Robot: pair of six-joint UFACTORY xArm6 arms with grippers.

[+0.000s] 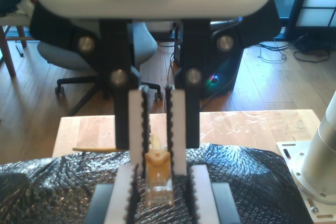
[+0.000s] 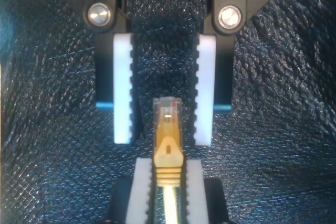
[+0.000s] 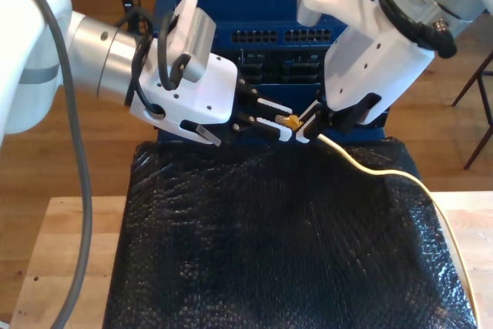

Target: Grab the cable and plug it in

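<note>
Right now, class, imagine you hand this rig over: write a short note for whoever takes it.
My first gripper: jaws shut on the cable just behind its plug.
My second gripper: jaws open either side of the plug's tip, not touching it.
Both hang above the black mat, in front of the blue switch.
Done: cable grabbed.
Left: plug it into a port.

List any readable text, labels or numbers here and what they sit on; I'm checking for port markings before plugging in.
None can be read.
Blue network switch: no port markings legible; anything printed there is too small and blurred.
Cable plug: no lettering visible.
</note>
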